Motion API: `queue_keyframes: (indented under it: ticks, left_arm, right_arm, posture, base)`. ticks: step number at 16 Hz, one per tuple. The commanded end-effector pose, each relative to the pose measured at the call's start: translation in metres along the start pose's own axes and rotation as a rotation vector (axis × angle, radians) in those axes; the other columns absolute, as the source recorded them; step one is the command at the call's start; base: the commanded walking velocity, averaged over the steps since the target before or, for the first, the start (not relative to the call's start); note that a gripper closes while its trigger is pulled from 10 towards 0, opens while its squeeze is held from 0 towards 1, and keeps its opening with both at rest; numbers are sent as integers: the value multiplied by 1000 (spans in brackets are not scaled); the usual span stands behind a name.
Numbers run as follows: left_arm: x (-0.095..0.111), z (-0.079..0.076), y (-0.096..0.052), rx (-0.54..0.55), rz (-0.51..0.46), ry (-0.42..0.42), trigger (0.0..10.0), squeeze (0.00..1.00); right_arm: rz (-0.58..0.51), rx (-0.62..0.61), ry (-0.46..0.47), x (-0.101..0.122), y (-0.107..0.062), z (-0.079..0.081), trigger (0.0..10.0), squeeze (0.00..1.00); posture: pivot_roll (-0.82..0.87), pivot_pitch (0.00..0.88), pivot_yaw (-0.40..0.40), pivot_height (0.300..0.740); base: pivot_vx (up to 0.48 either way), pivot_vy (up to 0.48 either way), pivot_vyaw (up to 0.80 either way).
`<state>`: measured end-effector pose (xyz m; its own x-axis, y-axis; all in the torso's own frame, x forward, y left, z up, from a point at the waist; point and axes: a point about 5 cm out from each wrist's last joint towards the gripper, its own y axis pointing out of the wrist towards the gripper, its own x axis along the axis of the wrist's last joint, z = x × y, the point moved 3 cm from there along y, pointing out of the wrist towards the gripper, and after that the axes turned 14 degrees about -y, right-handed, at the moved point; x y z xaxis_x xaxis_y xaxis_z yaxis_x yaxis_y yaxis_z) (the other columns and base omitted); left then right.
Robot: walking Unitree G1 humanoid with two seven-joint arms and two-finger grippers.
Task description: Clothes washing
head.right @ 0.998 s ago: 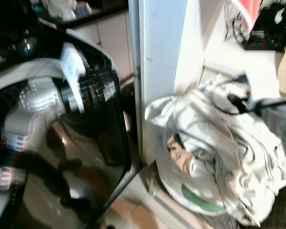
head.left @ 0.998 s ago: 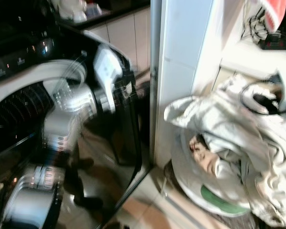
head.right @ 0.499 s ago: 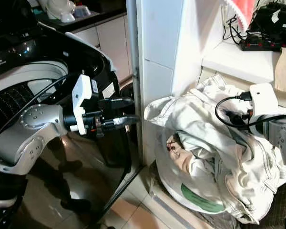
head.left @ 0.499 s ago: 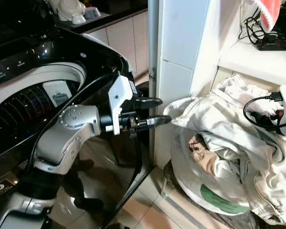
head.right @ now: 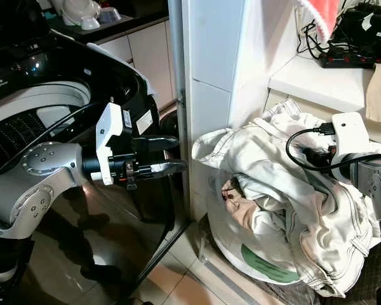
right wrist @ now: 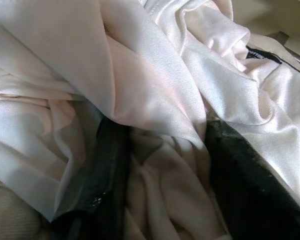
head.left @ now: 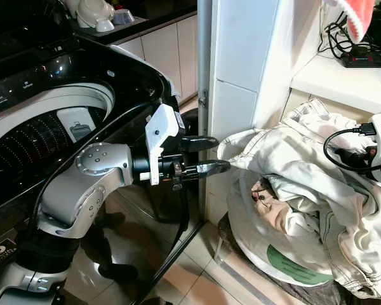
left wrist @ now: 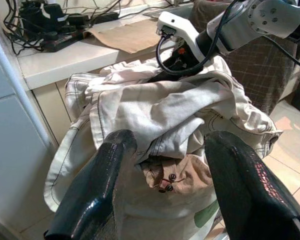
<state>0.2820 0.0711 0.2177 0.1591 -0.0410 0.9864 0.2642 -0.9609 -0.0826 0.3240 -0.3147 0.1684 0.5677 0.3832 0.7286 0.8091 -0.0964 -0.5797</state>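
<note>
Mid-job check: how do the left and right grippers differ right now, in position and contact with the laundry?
The left gripper hangs in the air short of the white clothes pile, touching nothing; the right gripper is pushed down into that pile. The left gripper's fingers are bare; the right gripper's fingers have fabric draped over and between them. Both are spread apart.

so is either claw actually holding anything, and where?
Left claw: nothing, open, short of the pile's edge. Right claw: pushed into the pale clothes at the top of the pile, fabric between its fingers, but a closed grip cannot be told.
</note>
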Motion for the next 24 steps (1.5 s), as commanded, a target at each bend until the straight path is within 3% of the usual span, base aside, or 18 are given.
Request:
queue_keyframes:
  ticks: [1,11,14,16,17,19,21,23,24]
  left_arm:
    - [1,-2,-3,0,1,-2,10000,0]
    - [-3,0,-4,15,26,-6,10000,0]
    - [2,3,-5,38,5,9,10000,0]
    - [10,9,-6,81,-42,38,10000,0]
    - [12,11,-6,92,-50,45,10000,0]
    - [22,12,-4,118,-101,78,10000,0]
    - [35,15,-3,157,-171,94,10000,0]
    - [71,23,-4,269,-330,172,10000,0]
    - [84,24,-3,303,-386,208,10000,1000]
  right_arm:
    - [11,19,-6,-4,2,4,0,0]
    - [-17,34,-13,-1,-1,3,0,0]
    - [-62,-35,-21,13,-13,-15,0,0]
    - [-158,-86,-32,39,-29,-28,0,0]
    - [-186,-90,-34,46,-32,-30,0,0]
    - [-410,-41,-36,104,-66,-28,0,0]
    - [-488,-26,-44,123,-79,-26,0,0]
    - [-695,171,10,165,-102,5,0,0]
    - [-768,284,36,178,-110,25,0,0]
  posture:
    - [-117,0,83,740]
    - [-120,0,84,740]
    - [-118,0,84,740]
    - [-118,0,84,740]
    - [-118,0,84,740]
    - [-119,0,81,740]
    - [-117,0,74,740]
    - [-112,0,65,740]
    - [-108,0,57,740]
  base:
    - [0,0,0]
    - [0,0,0]
    - [0,0,0]
    - [0,0,0]
    - [0,0,0]
    - [0,0,0]
    - [0,0,0]
    - [0,0,0]
    - [0,0,0]
